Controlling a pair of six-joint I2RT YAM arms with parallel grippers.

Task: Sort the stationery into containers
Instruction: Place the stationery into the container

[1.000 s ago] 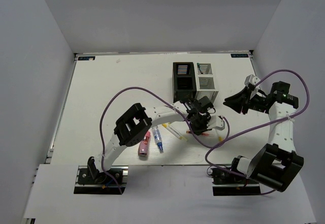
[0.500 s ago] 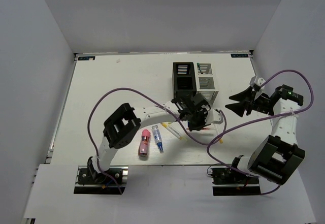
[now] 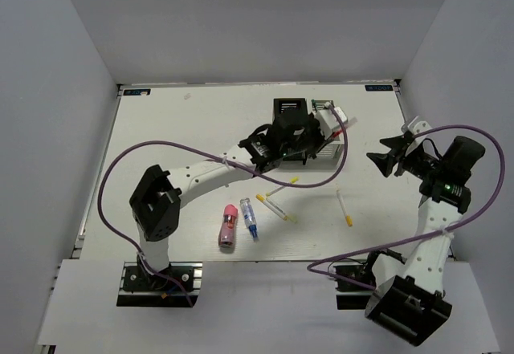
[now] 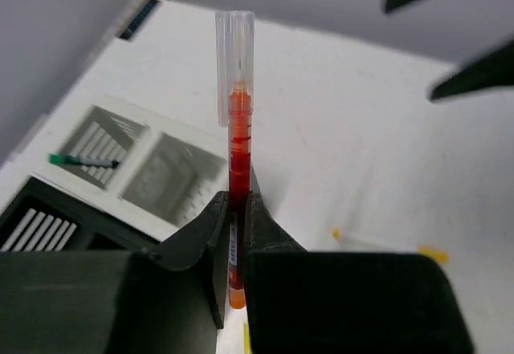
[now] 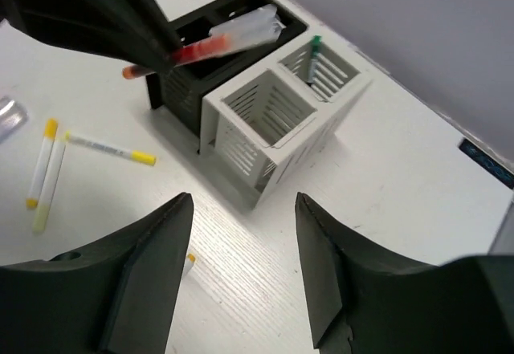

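top view: the red pen (image 3: pixel 341 118) with its clear cap sits tilted up above the white box (image 3: pixel 328 152) and black box (image 3: pixel 291 111). left wrist: the left gripper (image 4: pixel 238 209) is pinched tight on the pen's lower barrel, cap end pointing away. right wrist: the right gripper (image 5: pixel 243 209) is spread wide, holding nothing, near the boxes. a green pen (image 5: pixel 312 51) lies in one white compartment.

Matt black plastic on the left tool (image 4: pixel 237 209) and right tool (image 5: pixel 243 201). Glossy translucent plastic on the red pen (image 4: pixel 238 141), clear and smooth at its cap (image 4: pixel 234 41). Smooth matt plastic on the white box (image 5: pixel 269 129) and black box (image 5: pixel 178 97). Matt white counter (image 5: pixel 418 185), faintly wood-grained.
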